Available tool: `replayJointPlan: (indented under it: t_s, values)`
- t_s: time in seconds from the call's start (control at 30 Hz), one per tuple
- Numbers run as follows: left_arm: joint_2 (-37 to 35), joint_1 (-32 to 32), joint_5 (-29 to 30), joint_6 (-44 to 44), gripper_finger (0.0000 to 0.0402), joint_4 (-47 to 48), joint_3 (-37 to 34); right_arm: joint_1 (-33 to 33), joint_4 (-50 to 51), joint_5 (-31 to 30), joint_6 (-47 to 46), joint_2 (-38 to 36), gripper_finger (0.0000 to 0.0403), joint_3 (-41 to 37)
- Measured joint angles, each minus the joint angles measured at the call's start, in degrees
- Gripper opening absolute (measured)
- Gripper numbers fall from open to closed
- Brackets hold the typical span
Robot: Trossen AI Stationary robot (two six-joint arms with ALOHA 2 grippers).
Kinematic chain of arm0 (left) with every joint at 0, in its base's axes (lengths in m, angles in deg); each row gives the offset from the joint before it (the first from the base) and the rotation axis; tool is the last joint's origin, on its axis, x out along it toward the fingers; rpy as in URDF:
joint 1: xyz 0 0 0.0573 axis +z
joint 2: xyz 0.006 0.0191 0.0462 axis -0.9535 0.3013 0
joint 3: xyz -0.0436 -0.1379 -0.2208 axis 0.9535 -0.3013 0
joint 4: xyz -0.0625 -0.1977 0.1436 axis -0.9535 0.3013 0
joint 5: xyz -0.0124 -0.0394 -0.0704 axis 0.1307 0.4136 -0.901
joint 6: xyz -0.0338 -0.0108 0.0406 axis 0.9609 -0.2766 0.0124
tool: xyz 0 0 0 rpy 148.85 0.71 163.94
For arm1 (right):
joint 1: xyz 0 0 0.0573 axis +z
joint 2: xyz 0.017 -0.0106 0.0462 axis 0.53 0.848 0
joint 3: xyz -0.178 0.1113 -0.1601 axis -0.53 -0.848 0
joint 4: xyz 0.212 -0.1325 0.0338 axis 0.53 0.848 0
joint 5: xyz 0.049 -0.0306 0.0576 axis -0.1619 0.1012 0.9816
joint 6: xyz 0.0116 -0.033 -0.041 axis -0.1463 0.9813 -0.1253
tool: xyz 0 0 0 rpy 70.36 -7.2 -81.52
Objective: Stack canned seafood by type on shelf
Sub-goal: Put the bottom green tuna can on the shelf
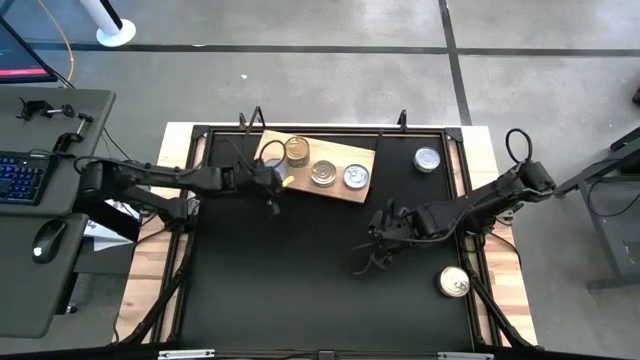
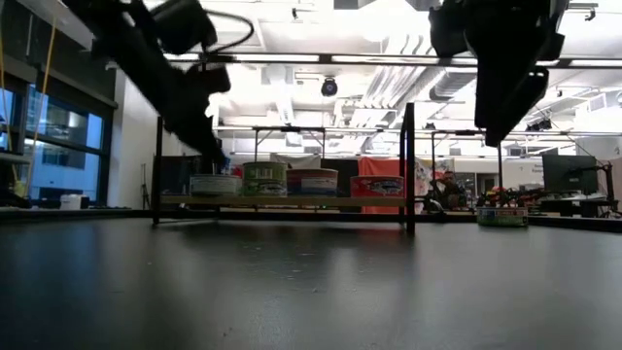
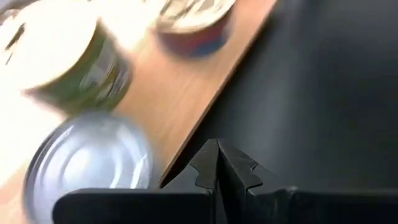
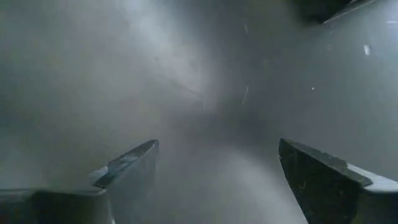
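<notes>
The wooden shelf (image 1: pixel 340 156) lies at the table's far side. It carries several tins in a row: a silver-topped one (image 1: pixel 270 158) at its left end, partly under my left arm, a gold-topped one (image 1: pixel 297 150), and two silver-topped ones (image 1: pixel 323 173) (image 1: pixel 356 177). Another silver-topped tin (image 1: pixel 427 159) stands on the black table right of the shelf. A gold-topped tin (image 1: pixel 454 282) stands near the right edge. My left gripper (image 3: pixel 217 167) is shut and hovers by the shelf's near edge, beside the left-end tin (image 3: pixel 93 158). My right gripper (image 4: pixel 217 152) is open over bare table, mid-right (image 1: pixel 372 255).
The black table (image 1: pixel 290 290) has free room across its near half. A black frame (image 1: pixel 200 140) borders the table. A desk with a keyboard (image 1: pixel 22 177) and a mouse (image 1: pixel 47 240) stands left of the table.
</notes>
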Motion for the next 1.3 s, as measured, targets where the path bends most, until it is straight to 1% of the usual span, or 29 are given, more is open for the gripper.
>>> replayJointPlan:
  t_s: [0.07, 0.23, 0.37, 0.53, 0.67, 0.77, 0.83, 0.93, 0.97, 1.03, 1.1, 1.13, 1.23, 1.3]
  values:
    - [1.1, -0.9, 4.2, 1.1, 0.0000, -0.8, -1.8, 0.0, 0.1, -1.4, 0.1, 0.0, 0.0320, 0.0]
    - [2.1, -1.9, 11.5, 5.9, 0.0000, -3.8, -4.3, -0.4, -0.2, -3.5, 0.1, 0.0, 0.0320, 0.0]
    - [2.0, -2.1, 14.3, 5.8, 0.0000, -8.2, -4.9, -0.5, -0.5, -4.7, 0.2, 0.1, 0.0320, 0.0]
    - [2.1, -1.2, 19.6, 4.2, 0.0000, -8.5, -5.0, -0.5, -0.9, -4.9, 0.1, 0.1, 0.0320, 0.0]
    - [2.1, 0.7, 20.7, 1.8, 0.0000, -8.8, -5.0, -0.5, -1.4, -4.9, 0.1, 0.1, 0.0320, 0.0]
    - [2.0, 1.9, 19.5, 1.9, 0.0000, -8.5, -4.7, -0.5, -1.7, -4.9, 0.1, 0.1, 0.0320, 0.0]
    - [0.9, 2.0, 18.2, 2.1, 0.0000, -7.9, -4.3, -0.5, -1.7, -4.8, 0.1, 0.1, 0.0320, 0.0]
    - [-2.0, 1.4, 16.6, 2.8, 0.0000, -9.5, -3.2, -0.5, -1.8, -4.8, 0.1, 0.1, 0.0320, 0.0]
    - [-3.1, 1.3, 14.9, 2.8, 0.0000, -9.9, -3.2, -0.5, -1.8, -4.8, 0.1, 0.1, 0.0320, 0.0]
    - [-4.9, 1.2, 9.4, 4.0, 0.0000, -9.9, -3.2, -0.5, -1.9, -4.7, 0.1, 0.1, 0.0320, 0.0]
    - [-5.4, 1.2, 4.0, 6.5, 0.0000, -8.6, -3.2, -0.5, -2.0, -4.6, 0.2, 0.1, 0.0320, 0.0]
    - [-5.2, 1.2, 2.5, 7.6, 0.0000, -7.8, -3.3, -0.5, -2.0, -4.6, 0.2, 0.1, 0.0320, 0.0]
    - [-3.7, 0.7, 2.2, 10.5, 0.0000, -7.2, -5.4, -0.7, -2.0, -5.1, 0.6, 0.1, 0.0320, 0.0]
    - [-2.7, 0.0, 4.1, 12.6, 0.0000, -7.1, -7.0, -0.9, -2.1, -5.5, 0.6, 0.1, 0.0320, 0.0]
